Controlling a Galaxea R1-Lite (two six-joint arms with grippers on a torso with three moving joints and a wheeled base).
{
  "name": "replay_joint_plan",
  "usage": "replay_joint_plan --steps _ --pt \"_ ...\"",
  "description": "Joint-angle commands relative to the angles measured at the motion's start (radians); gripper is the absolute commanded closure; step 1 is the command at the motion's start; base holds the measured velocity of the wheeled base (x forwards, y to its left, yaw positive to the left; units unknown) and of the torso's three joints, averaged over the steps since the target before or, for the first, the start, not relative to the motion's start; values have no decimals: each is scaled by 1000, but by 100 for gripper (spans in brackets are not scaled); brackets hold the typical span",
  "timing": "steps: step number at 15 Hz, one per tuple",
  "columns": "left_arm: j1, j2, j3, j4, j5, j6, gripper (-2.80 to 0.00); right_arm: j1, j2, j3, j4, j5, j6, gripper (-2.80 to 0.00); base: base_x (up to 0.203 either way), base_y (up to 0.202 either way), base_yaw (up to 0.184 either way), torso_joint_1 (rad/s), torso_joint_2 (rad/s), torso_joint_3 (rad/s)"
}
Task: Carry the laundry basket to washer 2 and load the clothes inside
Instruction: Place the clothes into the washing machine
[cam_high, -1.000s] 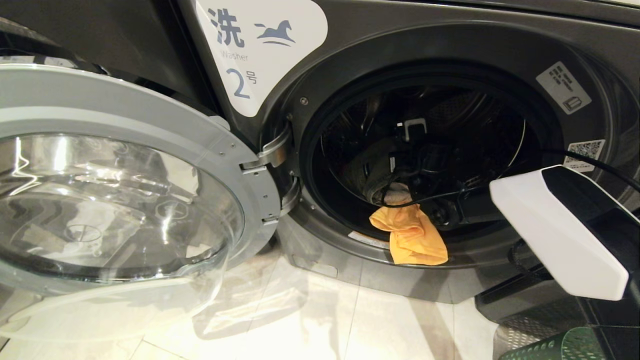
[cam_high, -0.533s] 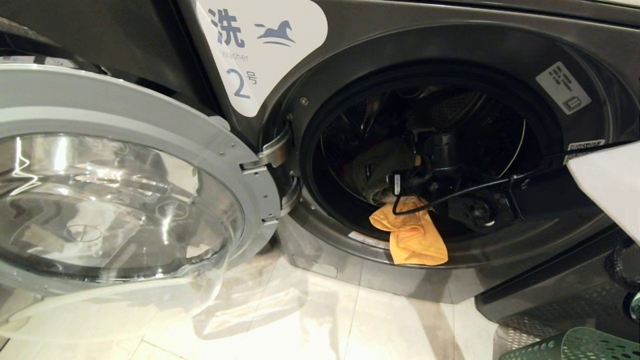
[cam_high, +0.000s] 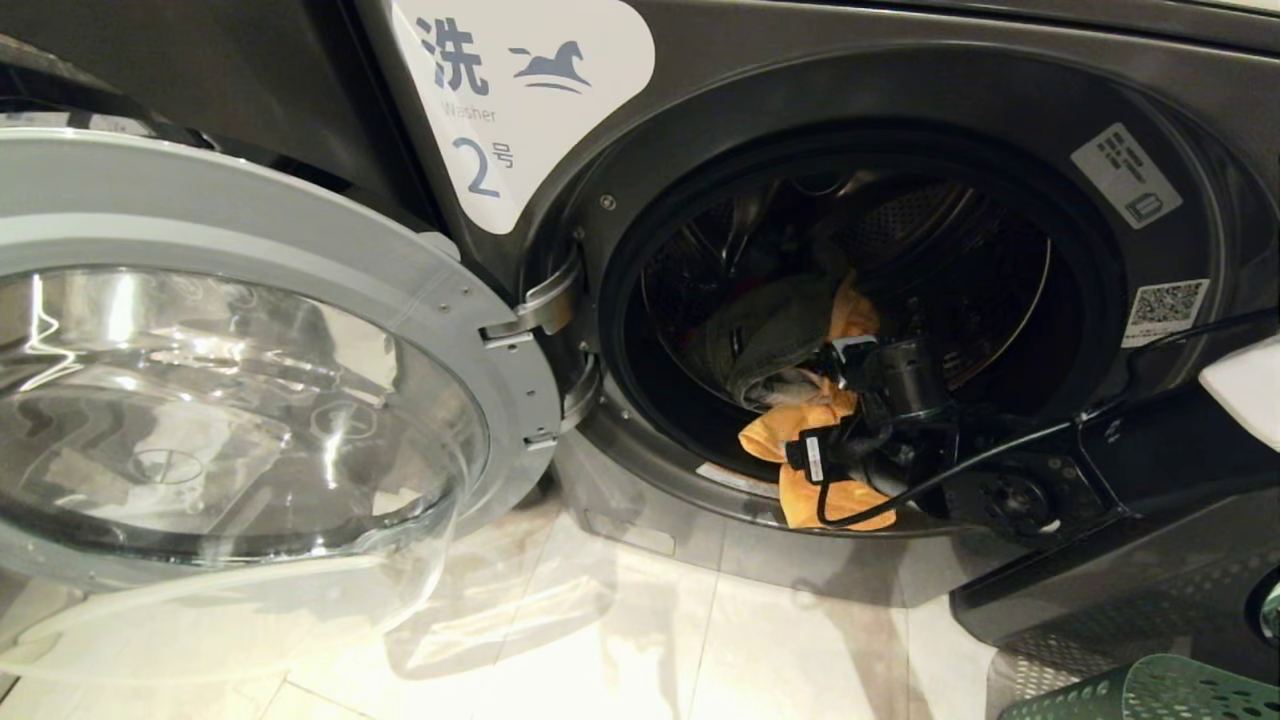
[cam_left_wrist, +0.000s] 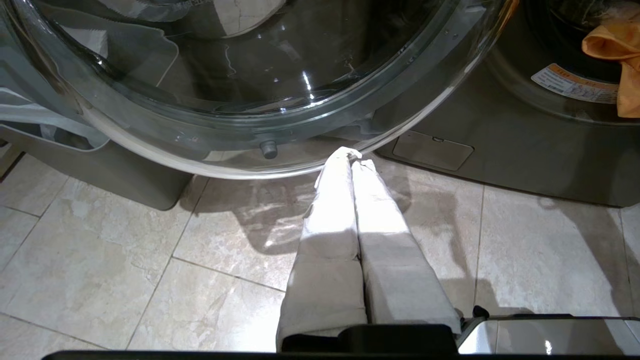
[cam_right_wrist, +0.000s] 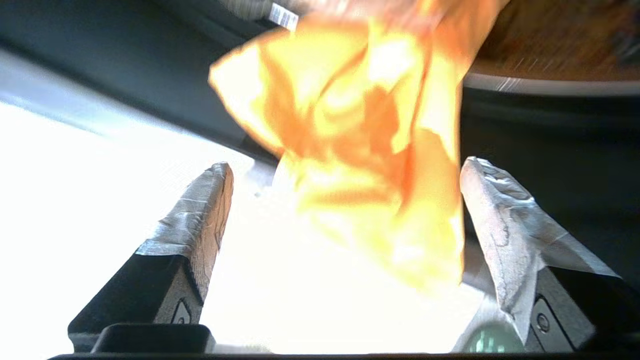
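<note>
On the left, the left gripper (cam_left_wrist: 352, 155) hangs parked above the floor tiles, jaws pressed together on nothing, below the swung-open door (cam_high: 250, 360). Washer 2 (cam_high: 1000, 90) stands open: a grey-green garment (cam_high: 770, 335) lies in the drum, but the yellow-orange garment (cam_high: 825, 440) droops over the near lip. The right gripper (cam_right_wrist: 345, 172), jaws wide, straddles it ungripped. It needs pushing in. At far right, the laundry basket (cam_high: 1150, 690) shows only its rim; contents hidden.
</note>
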Motion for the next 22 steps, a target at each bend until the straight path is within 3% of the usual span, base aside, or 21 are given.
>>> replay_joint_plan --steps 1,6,12,22 --pt "0 1 0 -1 0 0 0 0 5 7 28 -1 5 -280 0 0 0 0 0 0" --pt "-1 1 0 0 0 0 0 0 109 -10 46 -19 13 -280 0 0 0 0 0 0" --pt "-1 1 0 0 0 0 0 11 205 -37 -25 -135 9 -280 0 0 0 0 0 0" --pt "0 1 0 0 0 0 0 12 250 -59 -25 -144 11 -280 0 0 0 0 0 0"
